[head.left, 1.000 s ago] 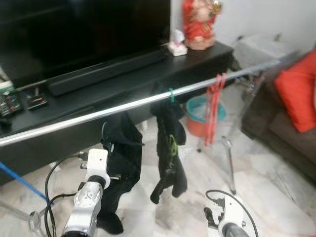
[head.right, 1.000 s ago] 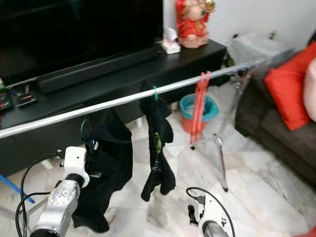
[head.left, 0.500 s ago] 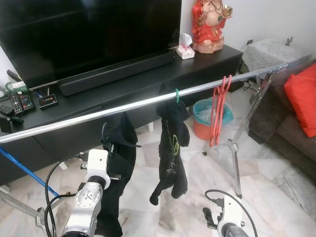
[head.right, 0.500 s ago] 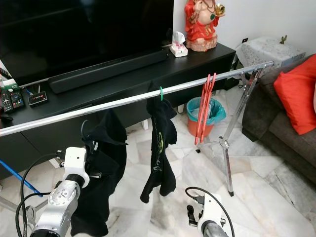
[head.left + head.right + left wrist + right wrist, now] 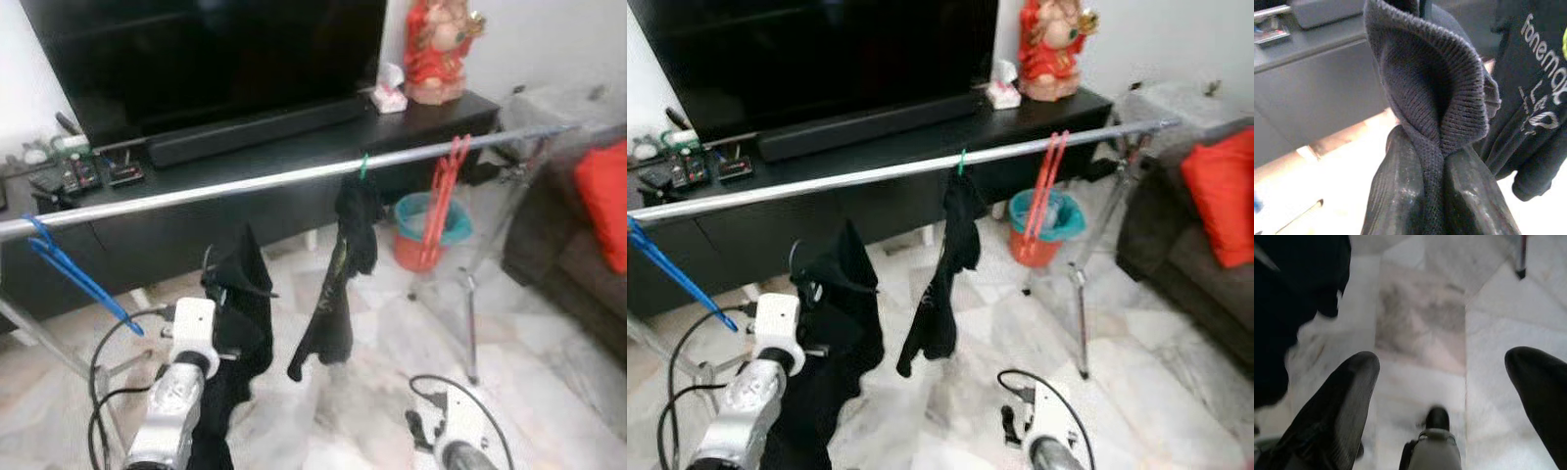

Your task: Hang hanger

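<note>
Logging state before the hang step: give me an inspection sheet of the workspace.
Surface: pale marble floor.
Job's things: long chrome clothes rail crosses the scene; black garment on a hanger with a dark hook held below the rail, not hung.
Clutter: black printed shirt hangs on a green hook; red plastic hangers and blue plastic hanger on the rail.
Grippers: left hand shut on the garment's ribbed edge; right hand open, low over the floor.
Cables: black cables loop beside both arms.
Surroundings: black television stand, teal and orange bucket, dark sofa with red cushion.
</note>
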You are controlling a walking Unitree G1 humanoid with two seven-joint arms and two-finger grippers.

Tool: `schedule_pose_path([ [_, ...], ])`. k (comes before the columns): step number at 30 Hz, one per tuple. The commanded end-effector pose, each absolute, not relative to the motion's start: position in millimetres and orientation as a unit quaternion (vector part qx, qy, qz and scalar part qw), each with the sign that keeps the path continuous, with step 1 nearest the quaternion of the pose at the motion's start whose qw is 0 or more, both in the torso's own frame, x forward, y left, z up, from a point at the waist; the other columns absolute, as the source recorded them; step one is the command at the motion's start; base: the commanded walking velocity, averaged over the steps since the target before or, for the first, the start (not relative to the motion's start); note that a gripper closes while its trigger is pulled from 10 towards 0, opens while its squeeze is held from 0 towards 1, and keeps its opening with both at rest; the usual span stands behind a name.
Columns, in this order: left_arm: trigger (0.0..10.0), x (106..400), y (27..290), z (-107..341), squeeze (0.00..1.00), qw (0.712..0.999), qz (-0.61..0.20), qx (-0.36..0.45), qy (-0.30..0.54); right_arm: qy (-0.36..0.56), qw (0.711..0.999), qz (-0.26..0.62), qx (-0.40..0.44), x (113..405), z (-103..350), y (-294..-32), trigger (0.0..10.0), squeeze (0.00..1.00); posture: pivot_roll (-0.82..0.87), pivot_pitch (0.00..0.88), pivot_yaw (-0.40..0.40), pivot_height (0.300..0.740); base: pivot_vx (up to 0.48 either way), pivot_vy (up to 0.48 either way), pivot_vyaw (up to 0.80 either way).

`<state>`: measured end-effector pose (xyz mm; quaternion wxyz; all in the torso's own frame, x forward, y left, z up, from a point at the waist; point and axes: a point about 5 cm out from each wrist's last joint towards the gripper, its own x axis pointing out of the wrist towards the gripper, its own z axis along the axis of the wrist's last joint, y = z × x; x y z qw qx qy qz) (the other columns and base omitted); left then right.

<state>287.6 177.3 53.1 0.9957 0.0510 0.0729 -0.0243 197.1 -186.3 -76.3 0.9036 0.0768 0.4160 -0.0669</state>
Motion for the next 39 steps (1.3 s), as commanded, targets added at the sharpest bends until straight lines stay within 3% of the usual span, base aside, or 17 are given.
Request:
schedule_pose_path([
  [1, 10.0, 288.8, 177.8, 57.8, 0.0, 0.997, -0.022, 0.048, 0.062, 0.412, 0.905, -0.072, 0.078, 199.7, -74.5, -189.6, 10.0, 0.0, -0.02, 0.0, 0.03, 0.74, -0.274, 0.0, 0.0],
  [11, 10.0, 288.9, 177.5, 57.0, 0.0, 0.996, -0.023, 0.048, 0.066, 0.412, 0.906, -0.067, 0.072, 200.0, -74.4, -189.3, 10.0, 0.0, -0.02, 0.0, 0.03, 0.74, -0.274, 0.0, 0.05],
  [39, 10.0, 289.8, 176.2, 56.5, 0.0, 0.996, -0.03, 0.047, 0.07, 0.411, 0.905, -0.073, 0.081, 200.0, -74.5, -188.8, 10.0, 0.0, -0.01, 0.0, 0.032, 0.74, -0.269, 0.0, 0.75],
])
